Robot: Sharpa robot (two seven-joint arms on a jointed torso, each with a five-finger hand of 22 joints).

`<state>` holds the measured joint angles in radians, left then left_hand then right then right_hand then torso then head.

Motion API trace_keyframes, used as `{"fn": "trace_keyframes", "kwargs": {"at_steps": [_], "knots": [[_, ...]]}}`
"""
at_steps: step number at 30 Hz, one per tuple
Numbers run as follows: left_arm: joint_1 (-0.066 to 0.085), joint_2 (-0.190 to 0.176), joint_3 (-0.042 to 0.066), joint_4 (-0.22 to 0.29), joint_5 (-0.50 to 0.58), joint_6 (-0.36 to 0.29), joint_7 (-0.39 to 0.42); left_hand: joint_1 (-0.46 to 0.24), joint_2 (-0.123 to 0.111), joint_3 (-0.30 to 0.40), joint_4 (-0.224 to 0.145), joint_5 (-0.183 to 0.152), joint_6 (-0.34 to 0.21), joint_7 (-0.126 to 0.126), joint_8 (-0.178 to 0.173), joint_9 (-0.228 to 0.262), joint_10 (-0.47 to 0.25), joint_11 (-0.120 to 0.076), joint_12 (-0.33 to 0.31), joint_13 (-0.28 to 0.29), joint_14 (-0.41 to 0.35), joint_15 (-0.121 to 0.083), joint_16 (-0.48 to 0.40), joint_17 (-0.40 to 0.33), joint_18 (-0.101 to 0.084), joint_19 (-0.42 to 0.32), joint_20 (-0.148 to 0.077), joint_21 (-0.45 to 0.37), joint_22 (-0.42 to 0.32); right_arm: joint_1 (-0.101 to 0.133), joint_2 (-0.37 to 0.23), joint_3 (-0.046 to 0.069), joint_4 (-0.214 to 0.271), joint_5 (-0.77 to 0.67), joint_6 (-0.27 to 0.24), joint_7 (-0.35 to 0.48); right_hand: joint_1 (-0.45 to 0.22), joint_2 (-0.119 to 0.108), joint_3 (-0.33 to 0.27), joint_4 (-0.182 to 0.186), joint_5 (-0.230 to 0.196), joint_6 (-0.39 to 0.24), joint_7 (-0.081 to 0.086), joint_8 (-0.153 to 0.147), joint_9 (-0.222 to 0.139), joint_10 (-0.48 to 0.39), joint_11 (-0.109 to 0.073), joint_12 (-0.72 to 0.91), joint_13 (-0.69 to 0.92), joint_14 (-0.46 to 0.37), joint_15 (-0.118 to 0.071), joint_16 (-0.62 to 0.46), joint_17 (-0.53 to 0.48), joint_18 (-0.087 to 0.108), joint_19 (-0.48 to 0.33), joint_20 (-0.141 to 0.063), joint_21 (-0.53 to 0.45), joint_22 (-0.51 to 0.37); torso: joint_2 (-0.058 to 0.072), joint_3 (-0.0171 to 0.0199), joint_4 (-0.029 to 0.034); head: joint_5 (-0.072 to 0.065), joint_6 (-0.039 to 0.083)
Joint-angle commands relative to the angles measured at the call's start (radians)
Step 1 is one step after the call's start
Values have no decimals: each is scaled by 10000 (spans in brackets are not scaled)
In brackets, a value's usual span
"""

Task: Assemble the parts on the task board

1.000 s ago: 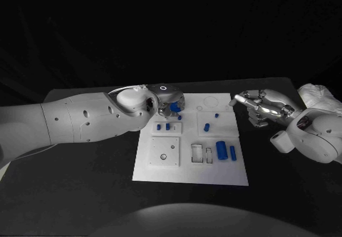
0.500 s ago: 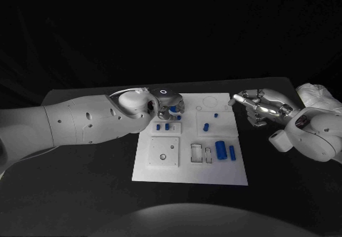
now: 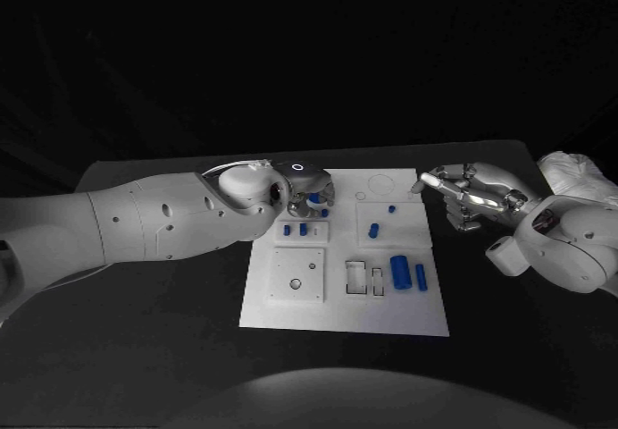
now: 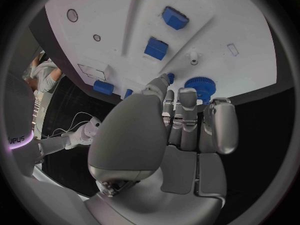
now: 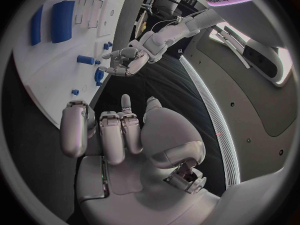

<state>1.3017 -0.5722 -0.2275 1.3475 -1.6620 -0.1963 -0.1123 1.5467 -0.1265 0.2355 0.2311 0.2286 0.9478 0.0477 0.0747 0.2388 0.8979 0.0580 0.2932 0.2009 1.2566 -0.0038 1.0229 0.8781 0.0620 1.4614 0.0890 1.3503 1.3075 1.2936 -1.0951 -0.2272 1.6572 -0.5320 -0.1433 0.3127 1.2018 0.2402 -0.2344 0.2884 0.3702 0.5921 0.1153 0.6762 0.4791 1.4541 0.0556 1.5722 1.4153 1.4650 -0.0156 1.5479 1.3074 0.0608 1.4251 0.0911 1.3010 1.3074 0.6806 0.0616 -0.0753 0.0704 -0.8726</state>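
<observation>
I am reaching my left hand [image 3: 306, 190] over the far left corner of the white task board [image 3: 346, 317], where its fingers [image 4: 187, 101] are hanging just above a blue toothed gear [image 4: 200, 86] that is sitting flat on the board. The fingers are only loosely curled and I am gripping nothing; the wrist view shows their tips near the gear, and I cannot tell whether any is touching it. Just nearer me than the gear, two small blue blocks [image 3: 295, 230] are standing in a recessed tile, and two blue pegs are in the tile to their right. Nearer still, toward the right side of the board, two longer blue cylinders [image 3: 408, 272] are lying beside a pair of empty slots [image 3: 364, 278]. My right hand [image 3: 470, 198] is hovering off the far right edge of the board, fingers [image 5: 115, 135] loosely bent and apart, holding nothing. As I judge it, the step in hand is picking up the gear. The next move is calling for the left fingers to close round its rim, squarely, before lifting.
</observation>
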Motion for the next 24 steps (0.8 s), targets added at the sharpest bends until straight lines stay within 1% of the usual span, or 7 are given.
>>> {"fn": "trace_keyframes", "kwargs": {"at_steps": [1,7,12,17,24], "knots": [[-18,65,8,-29,-23,-75,102,49,122,89,-27,55,150,18,58,-5,87,-7,17,-17,-54,1,39,-25,-100,-63,34,-24,1943,-11,19,1,-5,24,259,-78,103,56,-8,-33,64,7,20,-63,-12,1167,-157,-14,1555,850,-33,-65,2284,37,-96,4,-52,1791,-4,-1,-4,5,0],[-57,107,8,-114,-23,-87,174,51,137,186,-89,103,368,85,178,27,163,-56,28,-46,-71,-28,64,-63,-99,-58,24,-20,1947,-12,22,1,-1,32,280,-128,116,70,-2,-32,73,8,23,-70,-16,1167,-154,-14,1555,839,-29,-80,2267,45,-121,6,-87,1780,-2,2,-11,65,0],[-88,169,9,-198,-23,-65,228,62,139,236,-137,102,464,126,238,44,212,-102,36,-62,-75,-60,82,-79,-97,-59,11,-25,1946,-13,15,1,0,34,292,-178,126,83,3,-31,79,10,25,-76,-19,1167,-150,-14,1555,829,-26,-94,2252,54,-146,9,-124,1768,-6,0,-9,75,0],[-161,230,10,-274,-23,-66,309,104,153,316,-220,97,552,141,306,62,345,-163,78,-71,-79,-111,98,-111,-98,-50,-19,-14,1950,-14,7,1,0,34,298,-212,131,91,6,-30,80,12,26,-79,-20,1167,-147,-14,1555,821,-24,-103,2240,58,-159,10,-142,1763,-8,4,-9,82,0],[-292,321,14,-439,-23,-134,388,161,191,416,-330,102,655,148,400,91,531,-215,138,-75,-74,-160,125,-142,-104,-32,-58,13,1959,-14,-8,1,11,34,313,-242,134,98,7,-28,80,14,27,-81,-22,1167,-144,-14,1555,812,-22,-116,2226,66,-181,12,-177,1752,5,-2,-17,70,0]]}}
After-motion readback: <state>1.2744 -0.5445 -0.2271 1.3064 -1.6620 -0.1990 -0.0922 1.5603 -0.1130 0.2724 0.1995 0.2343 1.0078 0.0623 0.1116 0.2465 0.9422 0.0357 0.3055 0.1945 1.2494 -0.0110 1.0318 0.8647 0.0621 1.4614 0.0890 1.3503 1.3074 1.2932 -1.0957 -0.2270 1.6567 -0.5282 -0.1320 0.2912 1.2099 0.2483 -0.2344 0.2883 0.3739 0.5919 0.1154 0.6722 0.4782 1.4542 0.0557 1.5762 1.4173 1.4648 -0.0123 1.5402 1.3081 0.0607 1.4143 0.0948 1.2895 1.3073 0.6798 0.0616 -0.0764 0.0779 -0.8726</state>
